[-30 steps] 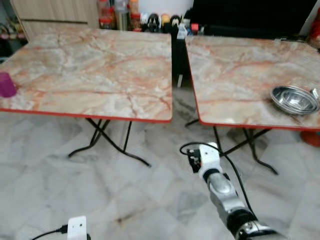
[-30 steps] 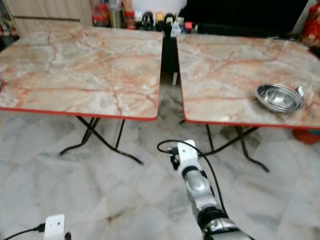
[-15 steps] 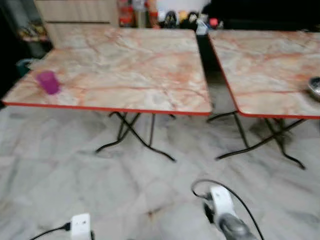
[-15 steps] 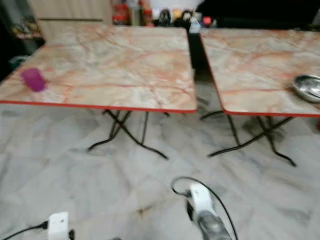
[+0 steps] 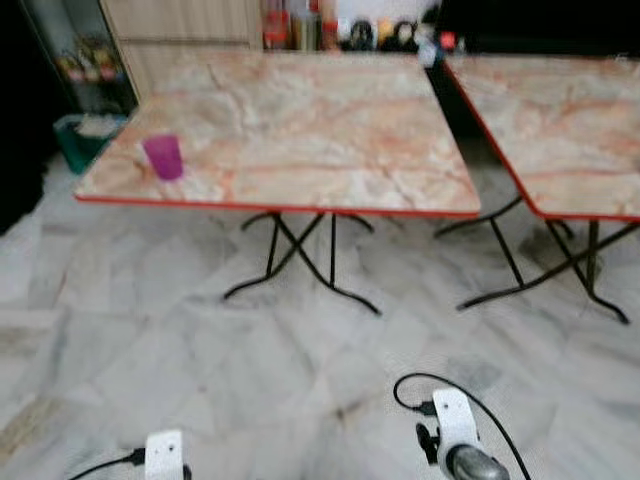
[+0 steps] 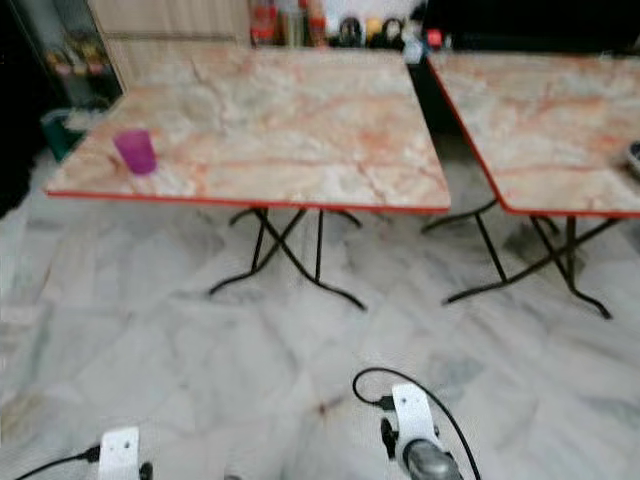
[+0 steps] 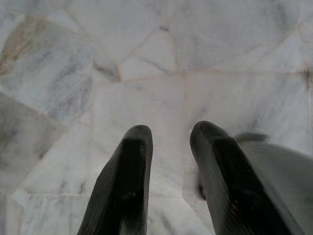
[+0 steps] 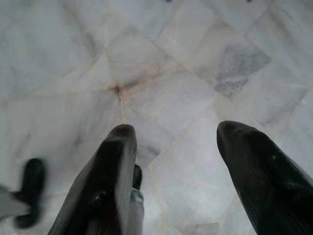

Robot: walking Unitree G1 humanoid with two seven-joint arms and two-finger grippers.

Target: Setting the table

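We see a purple cup (image 5: 163,157) standing near the left front corner of the marble surface (image 5: 300,130). Our left end effector (image 7: 168,142) and right end effector (image 8: 171,142) hang spread above the floor (image 5: 250,370).

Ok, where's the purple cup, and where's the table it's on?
purple cup (image 5: 163,157), left eye view, on the middle of its side.
table (image 5: 330,130), left eye view, on a bare part of its marble top.

Purple cup (image 6: 134,151) near left table's (image 6: 300,120) front-left corner.
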